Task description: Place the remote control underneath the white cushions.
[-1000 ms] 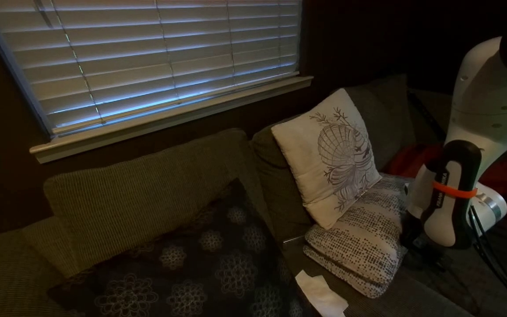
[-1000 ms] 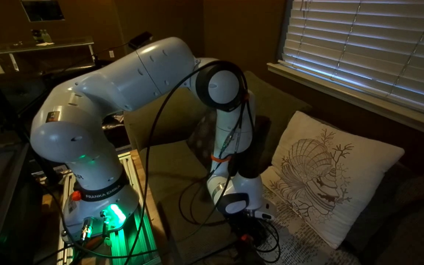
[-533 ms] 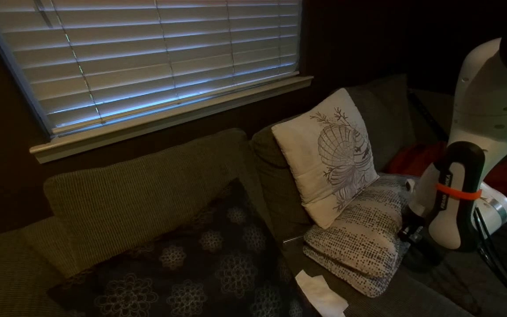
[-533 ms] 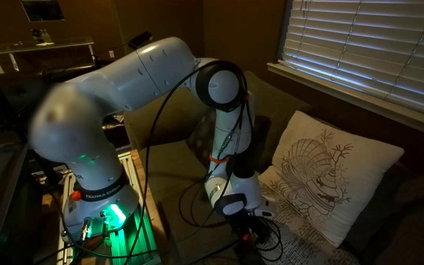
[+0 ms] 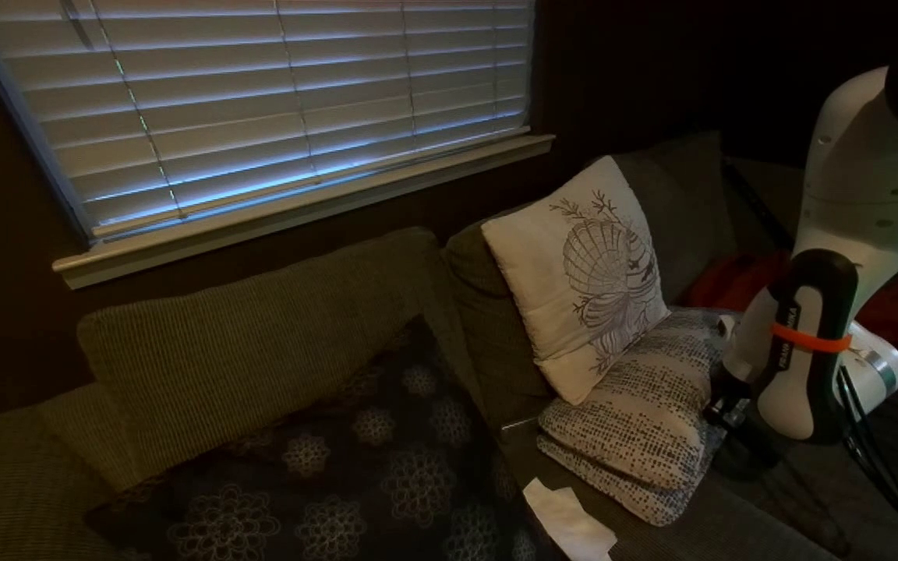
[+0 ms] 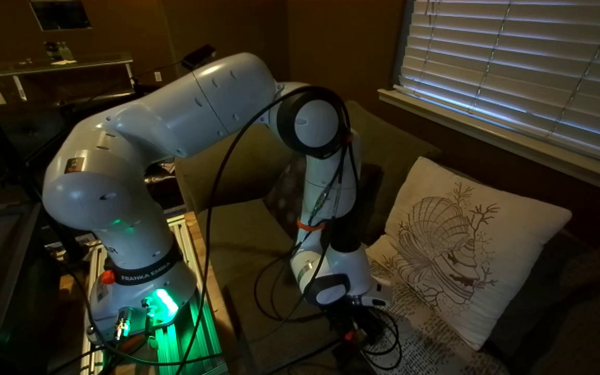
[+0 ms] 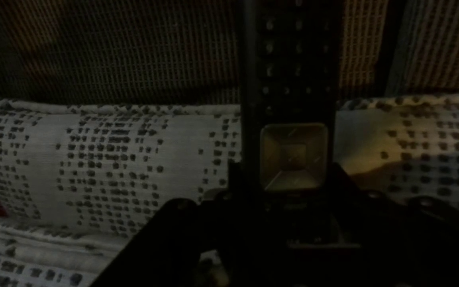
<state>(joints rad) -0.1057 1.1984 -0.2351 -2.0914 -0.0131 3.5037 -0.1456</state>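
Observation:
My gripper [image 7: 287, 171] is shut on the black remote control [image 7: 293, 155], one finger on each side. The remote points away from the gripper, its keypad facing the wrist camera. The speckled white cushion [image 7: 134, 159] lies behind and below the remote in the wrist view. It lies in two layers on the sofa seat, also seen in both exterior views [image 5: 628, 421] [image 6: 414, 333]. The cream shell cushion [image 5: 605, 288] leans on the sofa back above it [image 6: 456, 250]. In the exterior views the dark gripper [image 5: 737, 428] is beside the speckled cushion; the remote cannot be made out there.
A large dark floral cushion [image 5: 340, 483] lies on the sofa. A white crumpled sheet [image 5: 571, 518] lies on the seat in front of the speckled cushion. The ribbed sofa back [image 5: 277, 351] stands behind. Loose black cables [image 6: 396, 346] loop around the gripper.
The wrist and gripper have shifted slightly to the side, away from the speckled cushion, mostly in the first half second. The cushions barely moved.

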